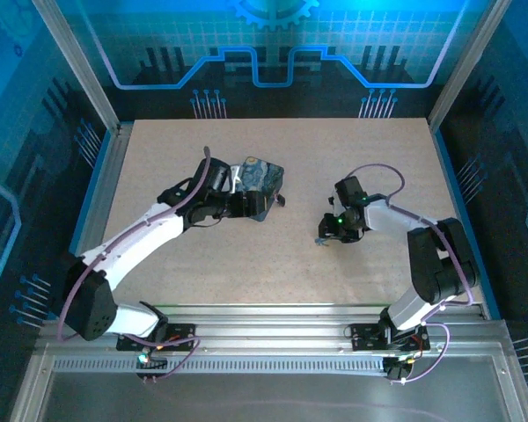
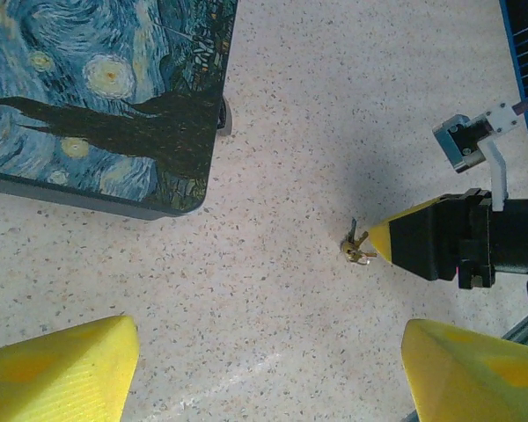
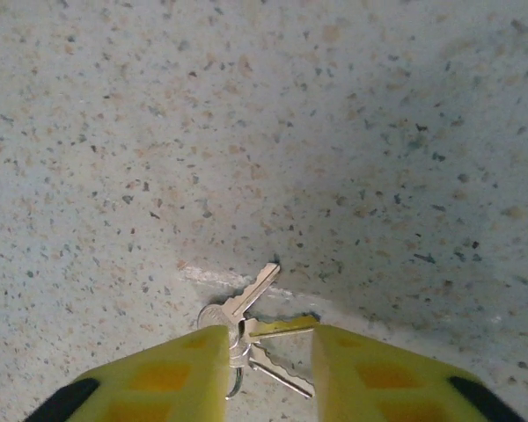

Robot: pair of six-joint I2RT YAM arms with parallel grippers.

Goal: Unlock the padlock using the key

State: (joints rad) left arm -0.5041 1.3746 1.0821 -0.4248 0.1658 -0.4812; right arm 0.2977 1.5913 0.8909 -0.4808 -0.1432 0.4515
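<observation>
from the top external view, the dark blue rectangular tin printed with a swirling night-sky painting (image 1: 262, 176) is seen left of centre on the pale speckled table top (image 1: 387, 158). the left gripper (image 1: 249, 209) is set just near of it, a place from which, it is judged, the tin could be steadied while the lock is worked. the right gripper (image 1: 328, 232) is held low to the table right of centre, well apart from the tin, over the small, pale metal key bunch (image 1: 321, 242) on its ring.

in the left wrist view, the left gripper (image 2: 268, 378) is seen released: its yellow fingers (image 2: 62, 369) are spread wide with nothing between them. the tin (image 2: 97, 97) lies far and left of them, untouched. a small dark fitting (image 2: 224, 114) is tucked at the tin's right edge; whether it is the padlock cannot be told. the key bunch (image 2: 356, 251) lies on the table at the tip of one yellow finger of the right gripper.

in the right wrist view, the right gripper (image 3: 270, 378) is seen with its jaws parted and the key bunch (image 3: 239, 327) lying flat on the table between them. the ring is touched by one finger, but no clamp is evident, so the bunch is judged loose rather than grasped. the key (image 3: 282, 327) with the yellowish tint lies across the gap. the bunch is straddled this way so that a closing would gather it, though singling out one key is judged the harder part.
</observation>
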